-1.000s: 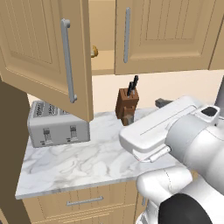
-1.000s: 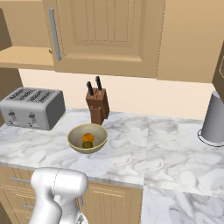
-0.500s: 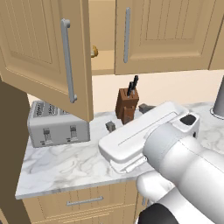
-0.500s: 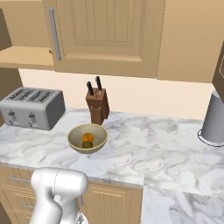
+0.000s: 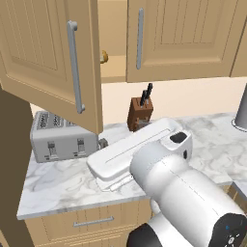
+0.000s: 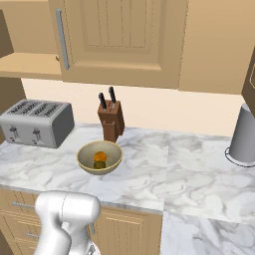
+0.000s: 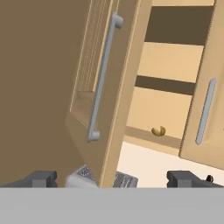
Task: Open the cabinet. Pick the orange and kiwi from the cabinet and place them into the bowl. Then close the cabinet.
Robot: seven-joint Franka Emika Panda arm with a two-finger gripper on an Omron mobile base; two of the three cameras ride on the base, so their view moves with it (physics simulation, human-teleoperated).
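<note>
The bowl [image 6: 83,162] sits on the marble counter in front of the knife block, with the orange [image 6: 100,156] and the kiwi [image 6: 99,164] lying inside it. The cabinet [image 5: 183,34] has its left door [image 5: 43,53] swung open and its right door closed. In the hand view my gripper [image 7: 113,178] is open with nothing between its fingers. It looks up at the open door's grey bar handle [image 7: 103,76] from just below and in front of it. My white forearm [image 5: 140,147] stretches left over the counter toward that door.
A tan-brown roundish item [image 5: 103,57] rests on the cabinet's lower shelf. A grey toaster [image 5: 60,137] stands under the open door. A knife block [image 6: 112,119] stands by the wall and a grey kettle [image 6: 244,137] at the right. Drawer fronts run below the counter.
My forearm has swung left and down across the left base view, toward the open door. The bowl with its fruit and the doors have not moved. The gripper stays open.
</note>
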